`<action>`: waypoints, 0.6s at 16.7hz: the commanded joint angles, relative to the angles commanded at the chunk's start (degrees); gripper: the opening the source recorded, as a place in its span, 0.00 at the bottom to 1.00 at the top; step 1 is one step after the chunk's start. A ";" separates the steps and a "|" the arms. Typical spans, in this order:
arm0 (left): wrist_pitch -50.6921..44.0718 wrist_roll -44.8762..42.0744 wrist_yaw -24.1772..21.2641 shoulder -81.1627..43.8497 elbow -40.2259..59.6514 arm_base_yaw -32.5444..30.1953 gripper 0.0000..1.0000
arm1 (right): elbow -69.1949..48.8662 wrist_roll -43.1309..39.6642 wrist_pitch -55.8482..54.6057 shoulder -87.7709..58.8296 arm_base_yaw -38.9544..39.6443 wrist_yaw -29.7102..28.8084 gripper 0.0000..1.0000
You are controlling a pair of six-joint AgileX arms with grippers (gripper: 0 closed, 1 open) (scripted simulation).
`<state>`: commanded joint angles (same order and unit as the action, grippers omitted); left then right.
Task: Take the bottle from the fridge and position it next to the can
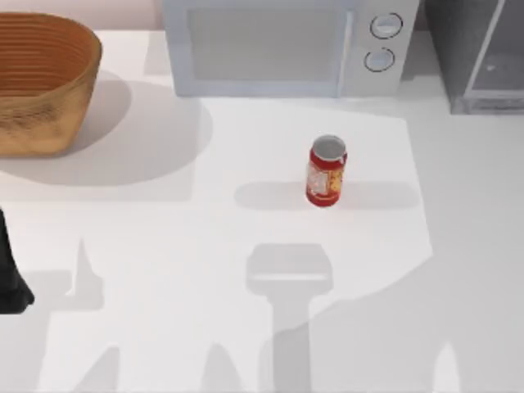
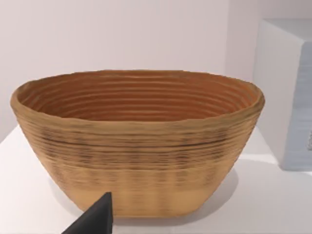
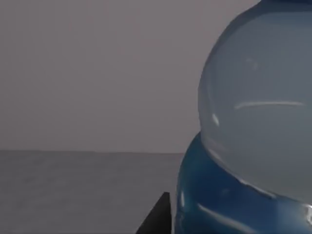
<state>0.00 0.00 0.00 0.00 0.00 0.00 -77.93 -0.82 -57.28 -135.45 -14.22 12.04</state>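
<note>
Reaching into the fridge (image 1: 483, 57) at the table's back right, my right gripper (image 3: 161, 219) sits just beside the bottle (image 3: 253, 146); one dark fingertip shows, so I cannot tell how the fingers stand. Best to centre on the body before closing. Farther off, the can (image 1: 327, 172) stands upright mid-table. Left arm (image 1: 12, 278) parked at the left edge, facing the basket (image 2: 136, 146).

You're looking at a rendered kitchen setup: a white surface (image 1: 246, 246) carries a white microwave (image 1: 270, 45) with two round knobs at the back, a grey fridge (image 1: 479, 53) at the right corner, and a woven basket (image 1: 41, 82) at the left.
</note>
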 joint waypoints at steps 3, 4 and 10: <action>0.00 0.00 0.00 0.00 0.00 0.00 1.00 | -0.04 0.09 0.22 0.32 -0.18 0.02 0.00; 0.00 0.00 0.00 0.00 0.00 0.00 1.00 | -0.25 0.12 1.00 1.12 -0.16 0.04 0.00; 0.00 0.00 0.00 0.00 0.00 0.00 1.00 | -1.44 0.15 8.31 6.91 -0.19 0.09 0.00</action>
<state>0.00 0.00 0.00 0.00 0.00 0.00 -79.37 -0.67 -48.97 -128.55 -14.41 12.13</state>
